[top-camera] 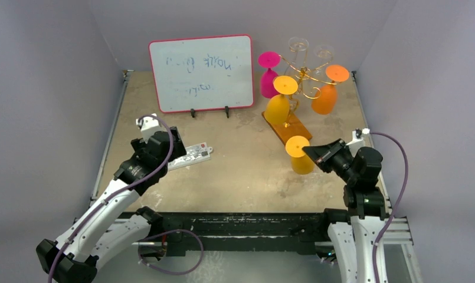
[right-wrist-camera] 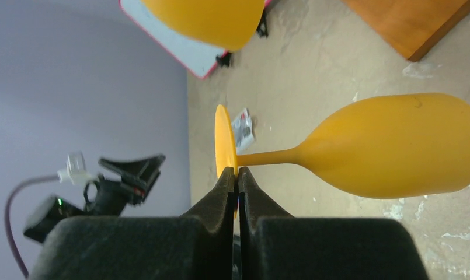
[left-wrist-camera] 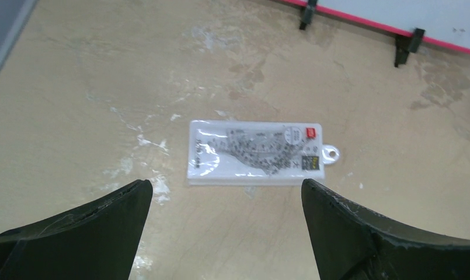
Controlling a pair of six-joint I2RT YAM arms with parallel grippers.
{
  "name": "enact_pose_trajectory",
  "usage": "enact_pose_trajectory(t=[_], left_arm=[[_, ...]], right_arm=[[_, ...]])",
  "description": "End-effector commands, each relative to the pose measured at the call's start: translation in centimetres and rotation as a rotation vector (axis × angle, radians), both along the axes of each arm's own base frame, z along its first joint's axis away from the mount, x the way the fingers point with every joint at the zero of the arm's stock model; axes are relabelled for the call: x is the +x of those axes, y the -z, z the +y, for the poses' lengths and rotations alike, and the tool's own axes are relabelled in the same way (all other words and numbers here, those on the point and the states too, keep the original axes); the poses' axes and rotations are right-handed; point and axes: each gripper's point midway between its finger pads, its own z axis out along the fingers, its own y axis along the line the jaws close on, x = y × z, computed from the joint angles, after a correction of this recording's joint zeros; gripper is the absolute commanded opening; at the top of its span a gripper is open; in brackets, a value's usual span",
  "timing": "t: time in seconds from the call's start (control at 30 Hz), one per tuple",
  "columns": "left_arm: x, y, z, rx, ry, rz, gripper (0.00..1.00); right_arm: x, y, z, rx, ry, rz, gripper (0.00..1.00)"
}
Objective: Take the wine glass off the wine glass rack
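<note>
Lilac-grey walls close in a scuffed beige tabletop [top-camera: 235,171], with a red-framed whiteboard [top-camera: 202,73] propped along its far edge. To the right of the board stands the wine glass rack [top-camera: 294,131], gold scroll arms rising over an orange-brown wooden base. Hanging upside down from those arms are a pink glass [top-camera: 268,79], a yellow glass [top-camera: 277,106] and an orange glass [top-camera: 325,97], with two clear glasses [top-camera: 298,47] behind them. The yellow wine glass [top-camera: 301,162] is off the rack, just in front of the near end of the base, inverted with its foot uppermost. The right claw [right-wrist-camera: 237,172] is clenched on the edge of that thin foot disc, its two dark fingers pressed nearly together. Whether the bowl's rim touches the tabletop cannot be told. Well apart on the left side, the left claw [left-wrist-camera: 225,186] hangs released, jaws spread wide, above a flat white packet [left-wrist-camera: 256,153] lying on the tabletop near the whiteboard's feet.
</note>
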Motion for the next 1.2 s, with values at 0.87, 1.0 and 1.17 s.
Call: enact_pose_trajectory(t=[0.87,1.0,1.17], left_arm=[[-2.1,0.9,-14.3,-0.468,0.656,0.074,0.98],[-3.2,-0.2,-17.3,-0.642,0.768,0.058,0.97],[-3.9,-3.6,-20.6,-0.899,0.879,0.003,0.96]], right_arm=[[-5.8,0.2,6.3,-0.134,-0.708,-0.216,0.00],[-5.4,-0.4,7.3,-0.122,-0.714,-0.230,0.00],[-4.7,-1.1,10.2,-0.056,-0.725,-0.221,0.00]])
